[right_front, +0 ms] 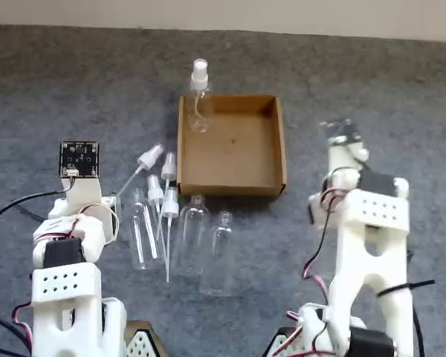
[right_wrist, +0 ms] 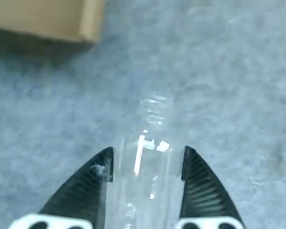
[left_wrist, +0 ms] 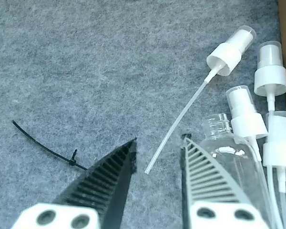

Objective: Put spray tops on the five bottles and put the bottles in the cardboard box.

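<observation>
The cardboard box lies open at mid-table. A clear bottle with a spray top stands at its far left corner. Three topless bottles lie in front of the box, with several loose white spray tops beside them. My left gripper is open low over the cloth. One spray top's thin tube ends between its fingertips, and a topless bottle lies against one finger. My right gripper is shut on a clear topless bottle, neck pointing away, near a box corner.
Grey cloth covers the table. A black cable tie lies beside the left gripper. The left arm stands at the near left and the right arm at the near right of the box.
</observation>
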Available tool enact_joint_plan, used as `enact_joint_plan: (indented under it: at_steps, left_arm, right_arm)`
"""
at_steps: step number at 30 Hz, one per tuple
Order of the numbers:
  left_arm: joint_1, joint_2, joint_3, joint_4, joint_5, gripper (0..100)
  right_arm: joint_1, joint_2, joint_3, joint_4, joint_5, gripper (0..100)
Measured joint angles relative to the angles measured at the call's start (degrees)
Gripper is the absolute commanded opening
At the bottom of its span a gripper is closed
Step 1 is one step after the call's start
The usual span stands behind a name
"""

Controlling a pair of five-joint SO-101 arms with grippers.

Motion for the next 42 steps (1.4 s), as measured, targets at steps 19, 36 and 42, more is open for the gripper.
enact_joint_plan:
  at_steps: [19, 36, 42]
  left_arm:
    - [0.0, 0.0, 2.29, -2.46, 0.0, 15]
    - [0.0, 0.0, 2.64, -3.34, 0.0, 15]
    - [0.0, 0.0, 2.64, -3.34, 0.0, 15]
  right_arm:
    - [7.21, 39.21, -26.73, -3.96, 0.09, 23.4]
    - [7.38, 39.21, -24.35, -3.96, 0.09, 20.6]
    - [7.38, 39.21, -24.35, -3.96, 0.09, 9.5]
